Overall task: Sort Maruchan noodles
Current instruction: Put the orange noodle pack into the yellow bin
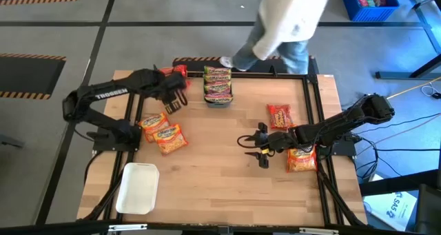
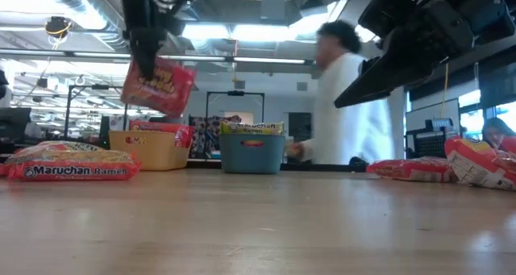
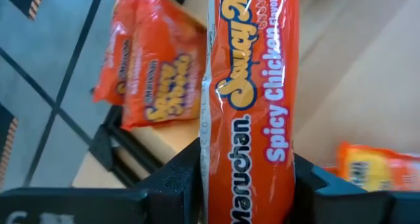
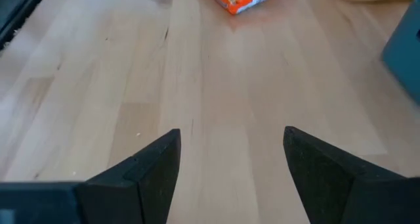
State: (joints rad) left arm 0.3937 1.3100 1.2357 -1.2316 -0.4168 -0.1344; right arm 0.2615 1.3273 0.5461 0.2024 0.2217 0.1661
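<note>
Clamped between the left gripper's (image 3: 246, 184) two dark fingers (image 3: 174, 181) is an orange packet (image 3: 252, 99) of spicy chicken noodles, standing on end in the wrist view and hanging in the air above the far left part of the table in the low view. On the near side of it two more orange packets (image 1: 164, 133) lie side by side on the wood. Out over the middle of the table, the right gripper (image 1: 260, 147) hangs with its fingers (image 4: 147, 171) spread and nothing between them; a red packet (image 1: 280, 116) and an orange one (image 1: 301, 159) lie near its arm.

Pale wooden planks make up the table (image 1: 220, 187), framed by black rails, on a grey floor with striped tape. A person in a white top (image 1: 289, 18) stands at the far edge.

Along that edge, a blue-grey bin (image 2: 252, 152) holds a stack of green-edged packets (image 1: 218, 83), and a yellow bin (image 2: 157, 149) beside it holds red ones (image 2: 165, 130). A white tray (image 1: 138, 188) sits at the near left corner; it is empty.
</note>
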